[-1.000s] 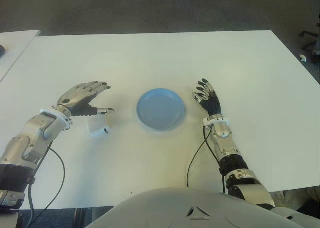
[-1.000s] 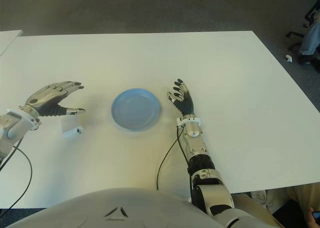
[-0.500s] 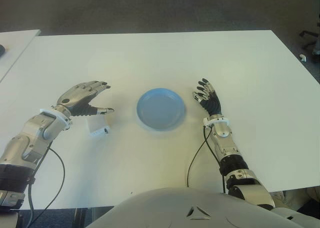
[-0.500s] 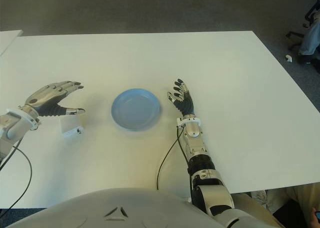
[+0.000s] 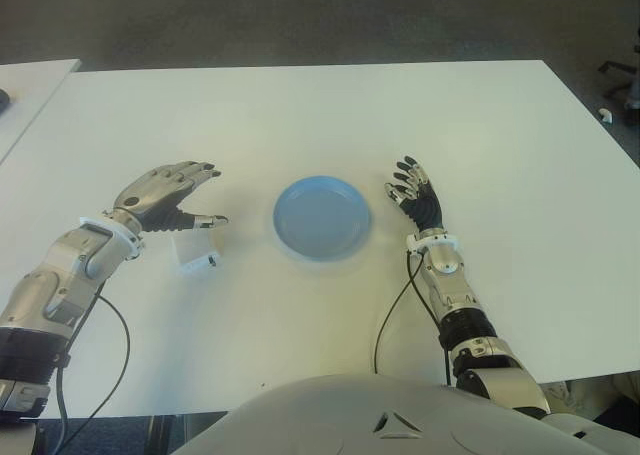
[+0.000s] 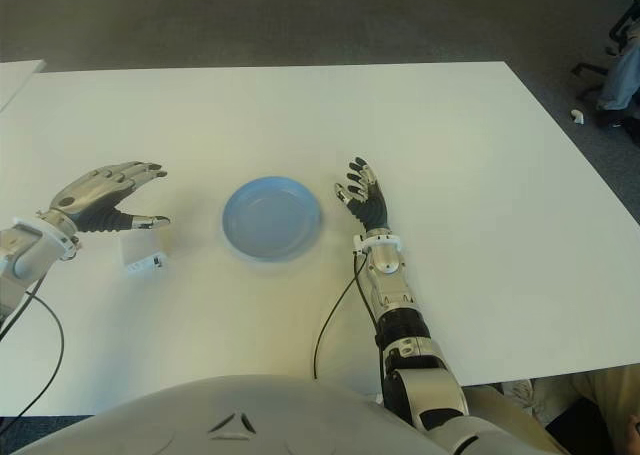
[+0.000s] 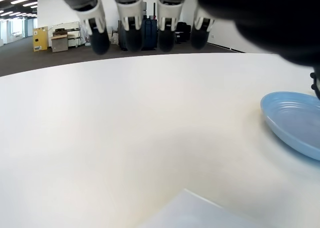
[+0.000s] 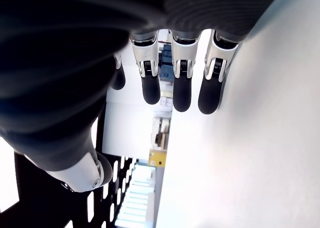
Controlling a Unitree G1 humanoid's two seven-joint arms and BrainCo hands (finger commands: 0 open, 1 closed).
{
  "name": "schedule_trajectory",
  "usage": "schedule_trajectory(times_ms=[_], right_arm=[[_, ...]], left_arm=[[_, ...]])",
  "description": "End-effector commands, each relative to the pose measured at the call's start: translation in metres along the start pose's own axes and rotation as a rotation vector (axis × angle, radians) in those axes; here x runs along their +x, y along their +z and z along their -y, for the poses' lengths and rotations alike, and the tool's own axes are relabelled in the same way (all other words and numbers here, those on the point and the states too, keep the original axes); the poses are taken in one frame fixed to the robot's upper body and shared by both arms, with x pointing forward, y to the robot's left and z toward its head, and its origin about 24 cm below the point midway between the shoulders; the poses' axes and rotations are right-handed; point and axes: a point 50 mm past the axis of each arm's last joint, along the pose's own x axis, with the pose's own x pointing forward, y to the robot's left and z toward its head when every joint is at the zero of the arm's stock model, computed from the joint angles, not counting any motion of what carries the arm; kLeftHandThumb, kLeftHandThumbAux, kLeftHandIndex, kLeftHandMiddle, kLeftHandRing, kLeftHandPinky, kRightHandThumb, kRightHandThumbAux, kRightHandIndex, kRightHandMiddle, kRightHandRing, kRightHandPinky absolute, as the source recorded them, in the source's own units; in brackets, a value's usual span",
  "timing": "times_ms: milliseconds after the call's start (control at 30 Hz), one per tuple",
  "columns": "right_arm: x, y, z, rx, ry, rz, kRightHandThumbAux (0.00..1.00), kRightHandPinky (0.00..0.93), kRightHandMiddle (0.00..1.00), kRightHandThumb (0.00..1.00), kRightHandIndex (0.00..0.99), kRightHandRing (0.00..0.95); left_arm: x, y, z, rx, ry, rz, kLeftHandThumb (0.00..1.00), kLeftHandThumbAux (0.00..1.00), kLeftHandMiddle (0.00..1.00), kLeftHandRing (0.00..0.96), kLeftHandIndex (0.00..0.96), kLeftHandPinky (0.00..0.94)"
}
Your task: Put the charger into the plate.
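White laminate covers the table (image 5: 300,115), and near its middle sits a pale blue plate (image 5: 322,217), round and shallow, with nothing in it. The charger (image 5: 194,252), a small white block, lies on the table at about nine o'clock from the plate, well apart from its rim. The left hand (image 5: 165,197) hovers over the charger's far side, at roughly eleven o'clock from it, fingers (image 7: 131,31) stretched forward and relaxed, thumb reaching toward the plate; it holds nothing, and I cannot tell whether the thumb touches the charger. In the left wrist view the fingertips hang above bare tabletop, with the plate's edge beyond them and a pale corner, probably the charger, below. The right hand (image 5: 415,197) shows at three o'clock from the plate, just beside its rim, palm open and empty, fingers (image 8: 181,90) extended away from the robot. A black cable (image 5: 392,315) runs along the right forearm.
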Motion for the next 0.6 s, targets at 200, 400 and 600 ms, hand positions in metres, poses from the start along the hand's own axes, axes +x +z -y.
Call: schedule_trajectory(times_ms=[200, 400, 600], right_arm=[[-0.0075, -0.0196, -0.0011, -0.005, 0.004, -0.102, 0.723, 0.199, 0.153, 0.526, 0.033, 0.162], [-0.0065, -0.0193, -0.0014, -0.018, 0.005, -0.096, 0.725, 0.205, 0.151, 0.530, 0.033, 0.160], [-0.0059, -0.0183, -0.0014, -0.027, 0.005, -0.081, 0.736, 0.215, 0.154, 0.543, 0.035, 0.165]], left_arm=[[0.0011, -0.0012, 0.0052, 0.006, -0.018, -0.004, 0.331, 0.193, 0.000, 0.000, 0.000, 0.058], [0.0019, -0.0021, 0.0055, 0.006, -0.018, -0.005, 0.331, 0.193, 0.000, 0.000, 0.000, 0.058], [0.0024, -0.0026, 0.0056, 0.006, -0.018, -0.005, 0.331, 0.193, 0.000, 0.000, 0.000, 0.058]])
